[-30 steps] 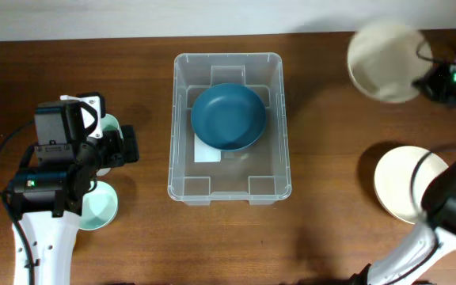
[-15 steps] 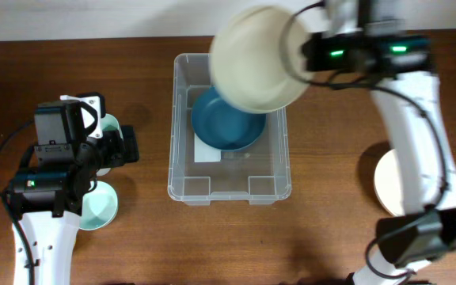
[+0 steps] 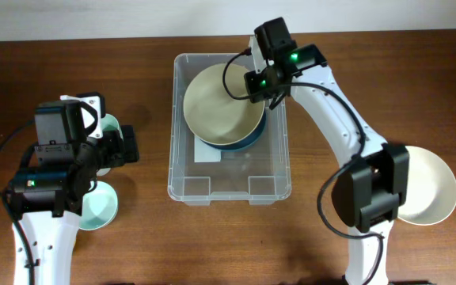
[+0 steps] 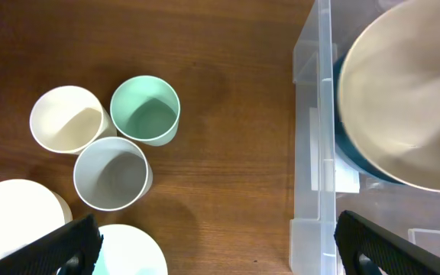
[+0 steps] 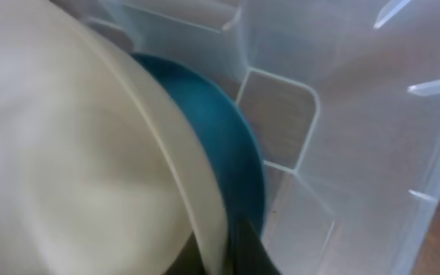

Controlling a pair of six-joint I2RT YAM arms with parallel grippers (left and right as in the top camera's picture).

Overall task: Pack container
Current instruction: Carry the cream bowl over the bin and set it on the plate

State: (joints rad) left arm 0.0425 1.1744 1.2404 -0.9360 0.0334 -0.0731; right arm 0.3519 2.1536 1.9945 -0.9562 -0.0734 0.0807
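Overhead: container [image 3: 229, 180] beneath right hand [image 3: 263, 85] with bowl [image 3: 216, 111]

Clear glossy plastic container [image 3: 212, 184], matt cream bowl [image 3: 222, 107], smooth teal bowl [image 3: 248, 141], faintly sheened wood-grain table [image 3: 228, 245].

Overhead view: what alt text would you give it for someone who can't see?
The right gripper holds a cream bowl by its rim over a blue bowl inside the clear container, mid-table. The left gripper hovers above cups; a second cream bowl sits right.

Cream cup [image 4: 66, 118], mint cup [image 4: 145, 109], grey cup [image 4: 111, 173] bunched on wood table [image 4: 228, 114]; cream bowl [image 3: 434, 186] far R.
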